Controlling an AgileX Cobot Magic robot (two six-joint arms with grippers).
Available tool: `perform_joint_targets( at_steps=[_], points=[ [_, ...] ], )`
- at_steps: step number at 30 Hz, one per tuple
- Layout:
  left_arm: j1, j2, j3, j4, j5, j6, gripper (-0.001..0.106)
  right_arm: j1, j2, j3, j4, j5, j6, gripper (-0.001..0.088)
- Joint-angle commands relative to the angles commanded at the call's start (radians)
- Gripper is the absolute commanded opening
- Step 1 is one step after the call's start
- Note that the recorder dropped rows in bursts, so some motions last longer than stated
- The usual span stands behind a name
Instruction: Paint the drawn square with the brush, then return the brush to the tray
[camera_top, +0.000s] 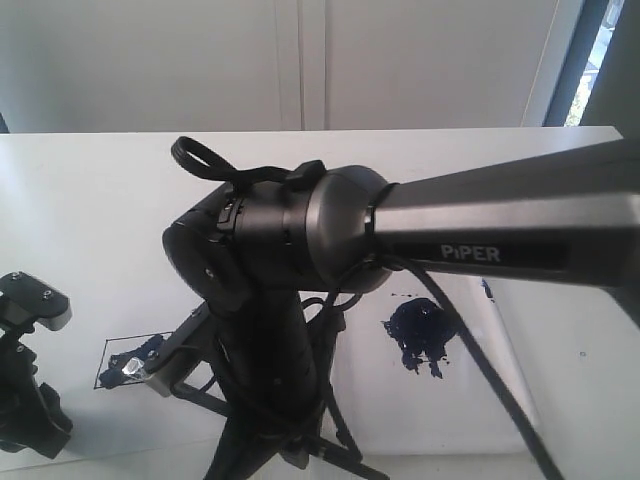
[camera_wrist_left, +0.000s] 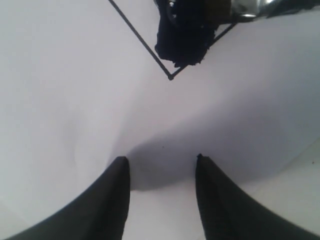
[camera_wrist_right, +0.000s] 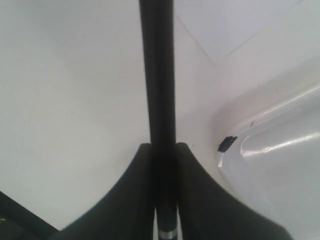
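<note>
The drawn square (camera_top: 150, 365) is a thin black outline on the paper, smeared dark blue inside (camera_wrist_left: 182, 45). My right gripper (camera_top: 172, 362) reaches across to it and is shut on the brush (camera_wrist_right: 157, 75), whose black handle runs straight out between the fingers. The brush's silver ferrule and tip (camera_top: 132, 372) rest inside the square. The tray (camera_top: 480, 390) lies to the right with a dark blue paint puddle (camera_top: 420, 335); its glossy rim (camera_wrist_right: 280, 170) shows in the right wrist view. My left gripper (camera_wrist_left: 162, 160) stands open over bare paper, just short of the square's corner (camera_wrist_left: 170, 77).
The right arm (camera_top: 480, 230) fills the middle of the exterior view and hides much of the table. The left arm (camera_top: 30, 400) stands at the left edge. White paper (camera_wrist_left: 75, 100) lies under the left gripper. A white wall rises behind the table.
</note>
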Motion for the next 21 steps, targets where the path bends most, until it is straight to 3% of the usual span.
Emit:
perform_joint_targets(
  at_steps=[21],
  points=[
    [0.0,0.023,0.0,0.005,0.009,0.025,0.049,0.0,0.069,-0.099,-0.072,-0.015,-0.022,0.0]
  ],
)
